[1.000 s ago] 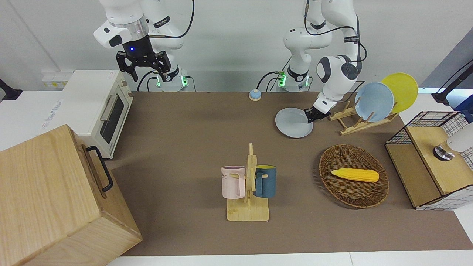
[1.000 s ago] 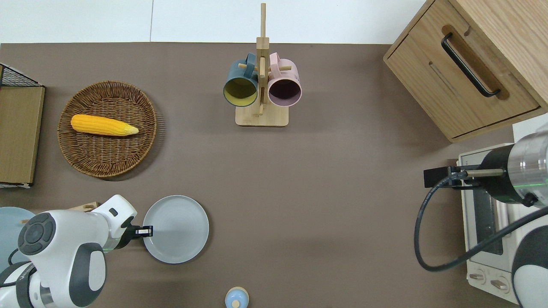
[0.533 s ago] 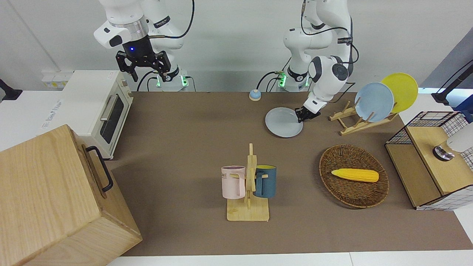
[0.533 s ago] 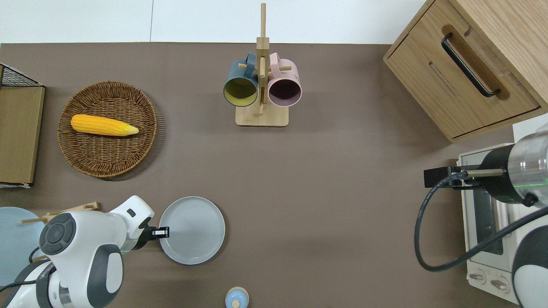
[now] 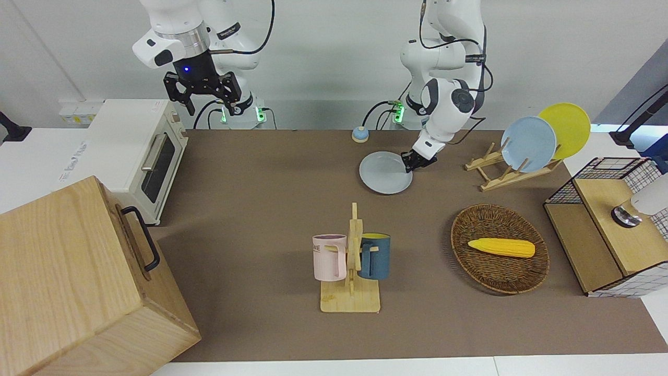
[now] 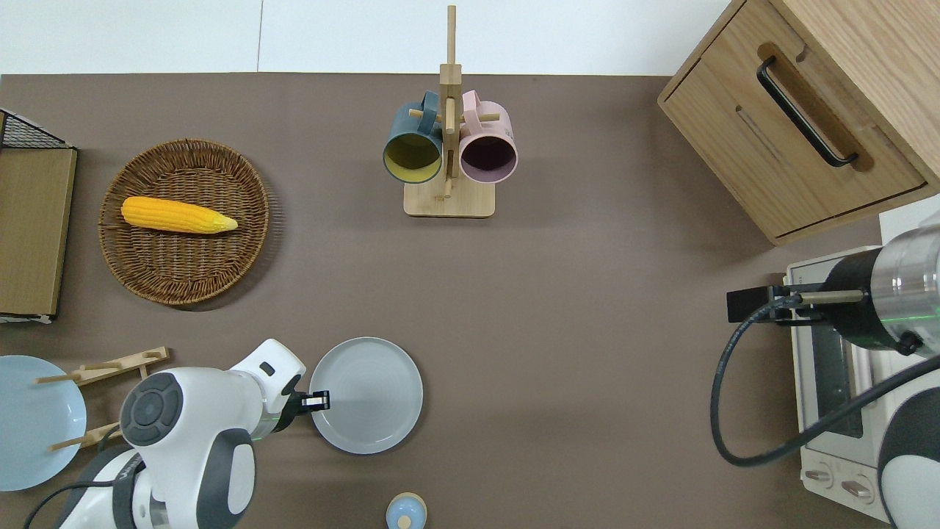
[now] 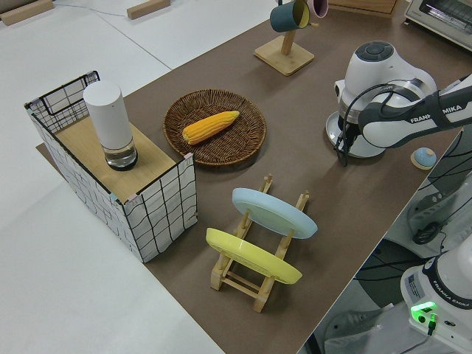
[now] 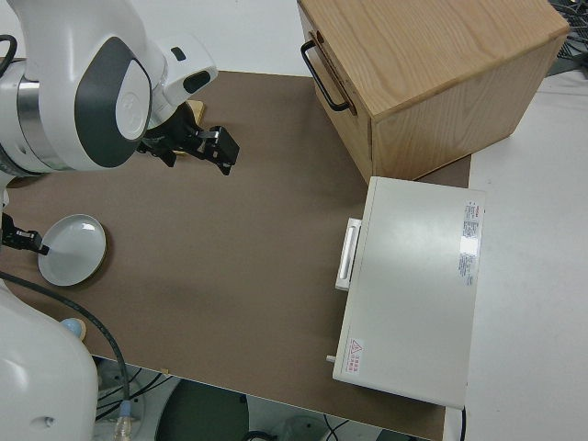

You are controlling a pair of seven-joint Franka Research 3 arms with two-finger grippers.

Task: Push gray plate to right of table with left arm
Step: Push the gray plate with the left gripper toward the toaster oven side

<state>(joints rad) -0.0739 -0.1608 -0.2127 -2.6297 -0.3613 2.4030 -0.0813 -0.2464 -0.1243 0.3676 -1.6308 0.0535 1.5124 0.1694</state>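
Note:
The gray plate (image 5: 385, 173) lies flat on the brown table (image 5: 261, 209), close to the robots' edge; it also shows in the overhead view (image 6: 366, 394) and the right side view (image 8: 72, 250). My left gripper (image 5: 412, 162) is down at table height with its fingers together. Its tip (image 6: 317, 400) rests against the plate's rim on the side toward the left arm's end of the table, reaching slightly over the rim. In the left side view the arm (image 7: 383, 88) hides most of the plate. My right gripper (image 5: 201, 94) is open, empty and parked.
A small blue bell (image 5: 359, 134) sits nearer the robots than the plate. A mug rack (image 5: 350, 261) stands farther out. A basket with corn (image 5: 499, 248) and a plate rack (image 5: 527, 143) are toward the left arm's end; a toaster oven (image 5: 141, 156) and wooden cabinet (image 5: 78, 282) toward the right arm's.
My left gripper has slid along the table toward the right arm's end, and the gray plate has moved the same way with it. The right arm has not moved.

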